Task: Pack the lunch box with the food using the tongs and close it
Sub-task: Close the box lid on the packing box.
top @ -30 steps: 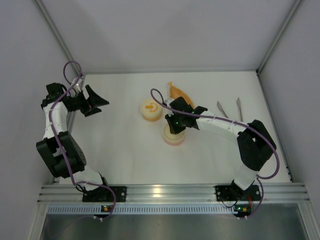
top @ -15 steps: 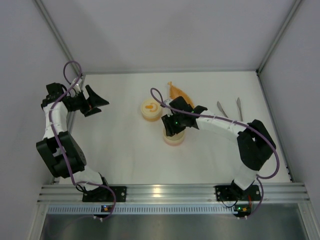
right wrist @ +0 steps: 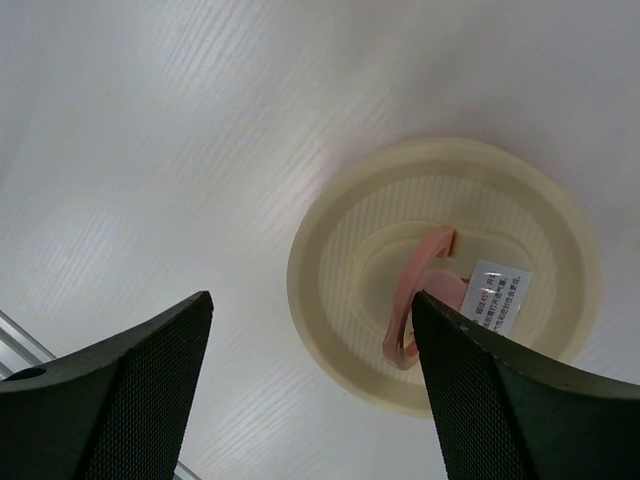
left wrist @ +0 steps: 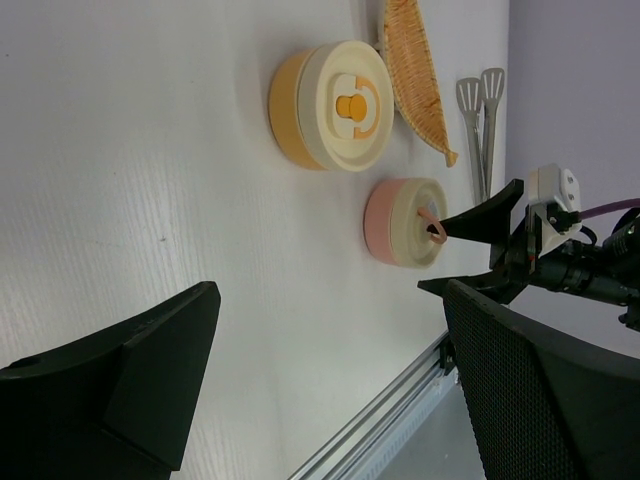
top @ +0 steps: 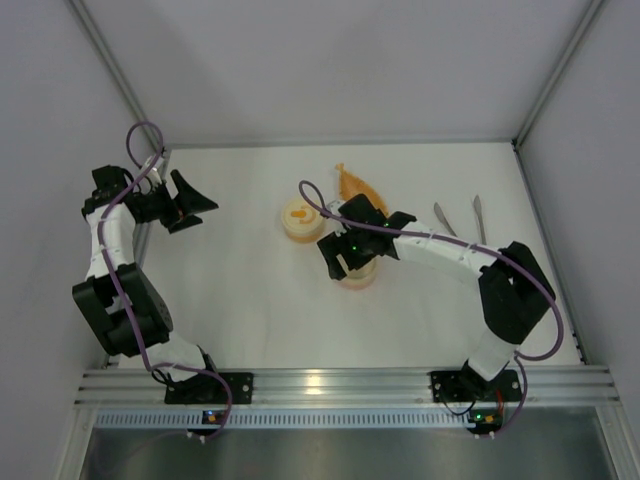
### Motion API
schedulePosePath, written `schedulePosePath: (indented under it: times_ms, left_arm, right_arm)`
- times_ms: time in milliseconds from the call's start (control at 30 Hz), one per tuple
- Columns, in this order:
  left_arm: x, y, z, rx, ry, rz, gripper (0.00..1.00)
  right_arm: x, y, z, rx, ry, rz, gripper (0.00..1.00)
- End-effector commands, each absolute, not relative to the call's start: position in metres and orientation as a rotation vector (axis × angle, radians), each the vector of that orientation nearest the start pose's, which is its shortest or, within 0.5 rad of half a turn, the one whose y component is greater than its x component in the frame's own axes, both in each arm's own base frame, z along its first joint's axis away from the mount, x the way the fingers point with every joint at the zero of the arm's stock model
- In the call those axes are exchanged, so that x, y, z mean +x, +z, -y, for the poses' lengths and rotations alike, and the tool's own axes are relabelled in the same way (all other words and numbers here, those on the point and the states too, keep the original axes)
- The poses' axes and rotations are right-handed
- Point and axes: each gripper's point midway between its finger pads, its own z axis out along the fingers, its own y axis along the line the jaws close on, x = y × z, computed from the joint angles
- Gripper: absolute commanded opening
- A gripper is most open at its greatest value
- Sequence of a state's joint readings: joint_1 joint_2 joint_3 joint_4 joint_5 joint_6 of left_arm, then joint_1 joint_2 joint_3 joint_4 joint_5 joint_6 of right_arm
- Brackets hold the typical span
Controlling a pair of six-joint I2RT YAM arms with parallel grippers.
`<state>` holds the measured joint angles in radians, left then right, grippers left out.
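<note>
At mid-bench point(top: 250, 290) the pink lunch box point(left wrist: 380, 215) stands closed under its cream lid point(right wrist: 330, 270), the right gripper point(right wrist: 312, 298) above it with fingers spread and empty, perhaps brushing the lid's loop point(right wrist: 403, 305), while the tongs point(left wrist: 470, 98) lie further right and the left gripper point(left wrist: 332, 288) gapes empty at far left.

top: overhead | left wrist: low, far | right wrist: close | shared: pink tub point(left wrist: 403, 222)

Pink lunch box point(left wrist: 400, 236) stands lidded, tongs point(left wrist: 469, 97) apart.
</note>
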<state>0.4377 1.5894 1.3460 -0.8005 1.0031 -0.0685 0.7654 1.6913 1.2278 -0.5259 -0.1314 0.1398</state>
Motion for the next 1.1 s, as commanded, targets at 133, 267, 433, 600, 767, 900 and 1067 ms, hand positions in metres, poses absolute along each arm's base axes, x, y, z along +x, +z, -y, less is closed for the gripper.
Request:
schedulePosePath:
  times_ms: [133,267,433,600,767,900,1067]
  left_arm:
    - [0.359,0.226,-0.004,-0.181,-1.052,-2.192,0.98]
    - [0.359,0.228,-0.004,-0.181,-1.053,-2.189,0.98]
    - [0.358,0.227,-0.004,-0.177,-1.048,-2.191,0.98]
    - [0.358,0.228,-0.003,-0.178,-1.052,-2.19,0.98]
    - [0.358,0.227,-0.004,-0.177,-1.05,-2.19,0.98]
    - [0.359,0.227,-0.004,-0.181,-1.056,-2.189,0.98]
    - [0.359,0.227,-0.004,-0.178,-1.055,-2.186,0.98]
  right_arm:
    - [0.256,0.11,-0.278,-0.95,0.446,-2.484,0.84]
    - [0.246,0.108,-0.28,-1.021,0.523,-2.479,0.96]
    - [0.247,0.1,-0.275,-1.012,0.629,-2.53,0.99]
    - [0.247,0.101,-0.274,-1.029,0.765,-2.534,0.99]
    - [0.255,0.105,-0.268,-0.997,0.833,-2.5,0.99]
    - [0.264,0.112,-0.264,-0.966,0.888,-2.46,0.97]
    - [0.277,0.133,-0.259,-0.906,1.001,-2.378,0.89]
